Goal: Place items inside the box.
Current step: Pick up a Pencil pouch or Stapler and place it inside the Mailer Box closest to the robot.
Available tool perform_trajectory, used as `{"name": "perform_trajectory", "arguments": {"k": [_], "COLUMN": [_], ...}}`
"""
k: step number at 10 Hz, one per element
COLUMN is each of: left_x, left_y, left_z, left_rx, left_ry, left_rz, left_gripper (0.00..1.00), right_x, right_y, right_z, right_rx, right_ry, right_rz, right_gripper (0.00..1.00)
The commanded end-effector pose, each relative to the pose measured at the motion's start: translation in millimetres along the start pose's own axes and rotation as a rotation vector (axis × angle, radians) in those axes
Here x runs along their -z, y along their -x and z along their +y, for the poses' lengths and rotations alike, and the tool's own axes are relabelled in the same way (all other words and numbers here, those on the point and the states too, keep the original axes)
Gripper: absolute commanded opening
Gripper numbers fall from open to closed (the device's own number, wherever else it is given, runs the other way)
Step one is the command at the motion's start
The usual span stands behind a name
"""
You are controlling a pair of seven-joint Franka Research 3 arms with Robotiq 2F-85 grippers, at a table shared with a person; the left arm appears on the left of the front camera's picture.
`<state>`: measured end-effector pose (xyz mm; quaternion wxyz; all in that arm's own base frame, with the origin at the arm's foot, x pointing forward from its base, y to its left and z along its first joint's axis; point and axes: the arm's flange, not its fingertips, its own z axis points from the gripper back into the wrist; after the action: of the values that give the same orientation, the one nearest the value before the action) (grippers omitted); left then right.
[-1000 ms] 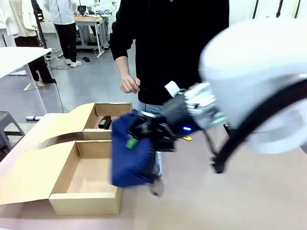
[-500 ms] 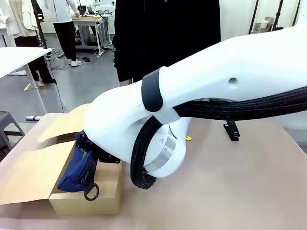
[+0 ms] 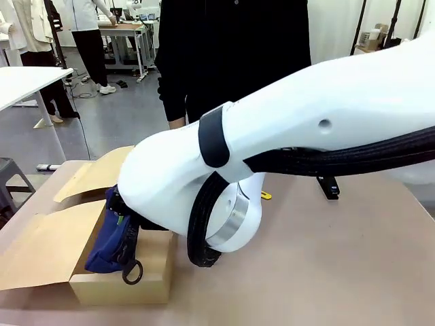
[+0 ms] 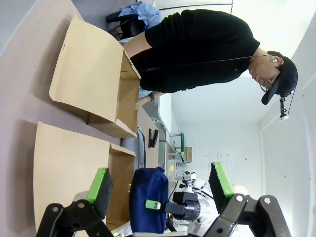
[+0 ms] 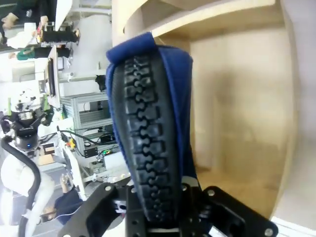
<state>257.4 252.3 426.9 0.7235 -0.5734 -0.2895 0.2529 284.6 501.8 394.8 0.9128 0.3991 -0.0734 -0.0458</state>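
Observation:
My right arm reaches across to the nearer of two open cardboard boxes at the table's left. My right gripper is shut on the navy blue zip pouch, which hangs upright in the nearer box. In the right wrist view the pouch's black zip runs up between my fingers, with the box's inner wall behind it. My left gripper is open and empty, some way from the box, looking at the pouch. A black stapler and the yellow-and-black utility knife lie on the table.
The boxes' flaps spread out to the left. A person in a black top stands at the far side of the table. Another black stapler lies in the farther box. Bare tabletop stretches to the right.
My right arm has swung left with the navy pouch, from mid-table to over the nearer box. It is still moving.

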Motion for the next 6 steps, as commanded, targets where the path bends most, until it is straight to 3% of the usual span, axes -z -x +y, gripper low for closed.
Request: {"name": "perform_trajectory", "arguments": {"k": [1, 6], "left_x": [1.2, 1.2], "left_y": [-0.5, -0.5], "left_z": [-0.2, -0.2], "left_rx": [0.021, 0.021], "left_ry": [0.028, 0.028], "left_rz": [-0.011, -0.011], "left_gripper": [1.0, 1.0], "right_x": [22.6, 63.8], "right_y": [-15.2, -22.7], "right_z": [37.7, 31.8], "right_rx": [-0.039, -0.014], "right_ry": [0.032, 0.149], "right_rz": [-0.035, -0.052], "right_gripper": [0.07, 0.07]}}
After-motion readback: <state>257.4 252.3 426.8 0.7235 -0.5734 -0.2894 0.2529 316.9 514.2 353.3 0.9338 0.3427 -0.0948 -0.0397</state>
